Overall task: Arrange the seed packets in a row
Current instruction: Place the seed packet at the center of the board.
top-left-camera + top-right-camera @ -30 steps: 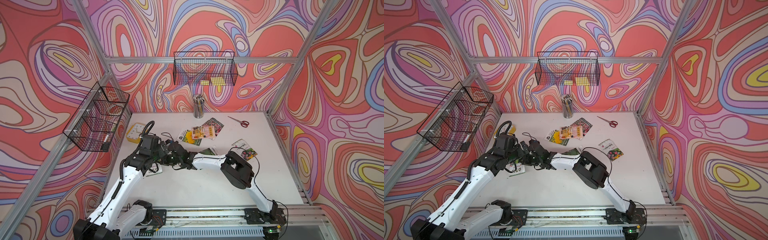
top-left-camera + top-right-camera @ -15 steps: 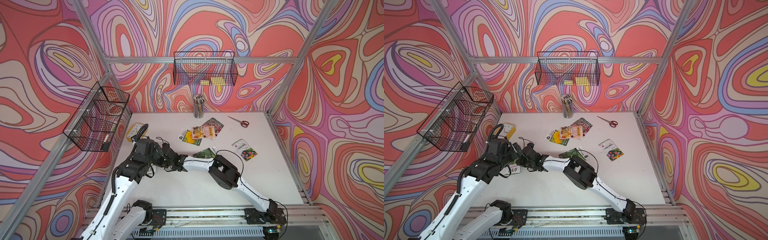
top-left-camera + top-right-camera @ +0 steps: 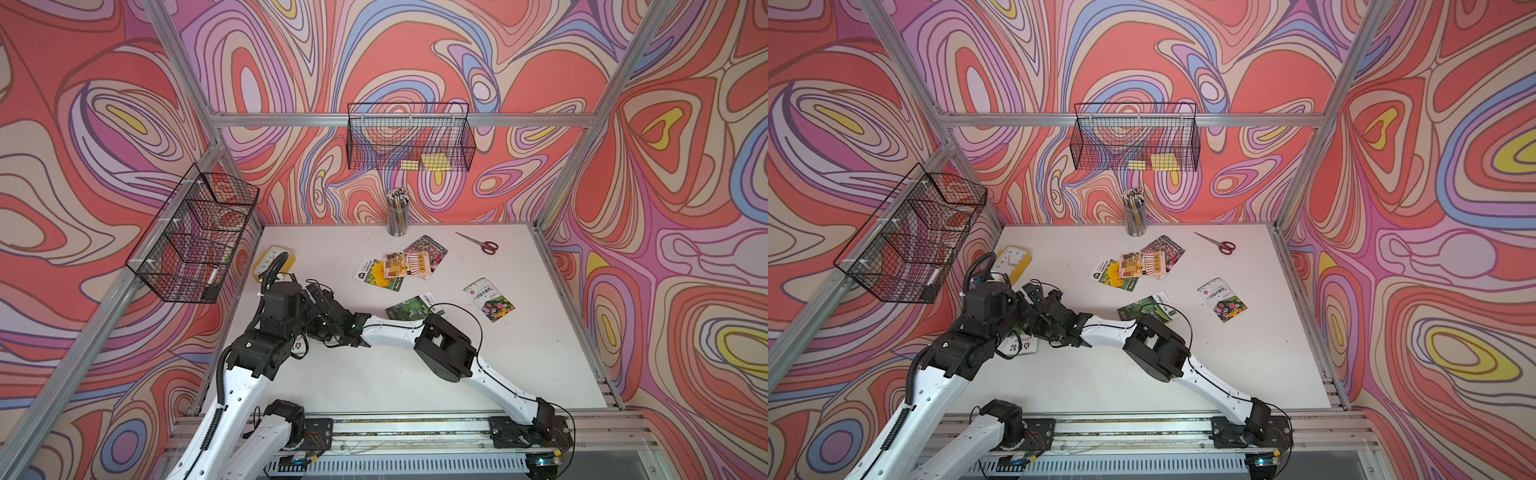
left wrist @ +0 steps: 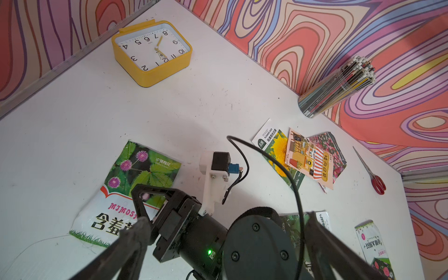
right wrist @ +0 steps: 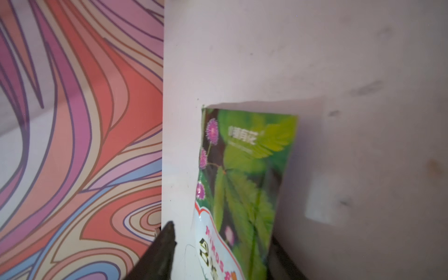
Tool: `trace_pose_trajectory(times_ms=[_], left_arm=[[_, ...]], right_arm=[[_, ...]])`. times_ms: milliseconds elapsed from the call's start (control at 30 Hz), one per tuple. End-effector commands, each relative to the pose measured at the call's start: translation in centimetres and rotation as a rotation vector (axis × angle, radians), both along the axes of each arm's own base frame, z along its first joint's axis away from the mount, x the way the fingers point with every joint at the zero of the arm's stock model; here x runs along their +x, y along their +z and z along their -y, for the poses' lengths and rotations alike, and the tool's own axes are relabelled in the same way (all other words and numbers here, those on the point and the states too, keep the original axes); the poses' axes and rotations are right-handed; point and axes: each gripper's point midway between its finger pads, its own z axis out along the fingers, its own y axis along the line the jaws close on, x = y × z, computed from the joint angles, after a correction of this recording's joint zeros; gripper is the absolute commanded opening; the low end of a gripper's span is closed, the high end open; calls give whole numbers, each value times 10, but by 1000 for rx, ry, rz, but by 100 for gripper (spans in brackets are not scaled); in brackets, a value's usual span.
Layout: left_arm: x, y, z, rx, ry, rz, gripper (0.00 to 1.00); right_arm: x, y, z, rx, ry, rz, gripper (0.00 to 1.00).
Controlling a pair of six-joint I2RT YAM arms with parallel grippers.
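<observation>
Mimosa packet let go at the bench's 9 o'clock edge

In a top view the mimosa packet is seen flat at 9 o'clock, half hidden under the arms. The other packets are scattered from 12 to 3 o'clock, three overlapping, and a clock lies at 10 o'clock. The white bench is scuffed and enclosed by swirl-printed walls. In the left wrist view the left fingers are spread wide and empty. In the right wrist view the right fingers, clenched a second ago, are now parted astride the packet. It is judged placed as the row's start, with the rest unsorted.
</observation>
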Motion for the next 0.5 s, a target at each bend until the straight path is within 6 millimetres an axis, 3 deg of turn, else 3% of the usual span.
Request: trace_pose_trajectory(times_ms=[0,133,233,467], left_arm=[[1,-1,1,-14,7,8,99],[0,1,0,-23,13,19,99],[0,4,-1,-34,20,44,99],[9,-7,15,-98,-32,58,99]], right_arm=[[-3,-18,17,-80,-27,-12,64],[2,-1,37,-98,-72,35,71],[6,6,63,-141,-115,77,75],[17,32,150,-226,-218,149,79]])
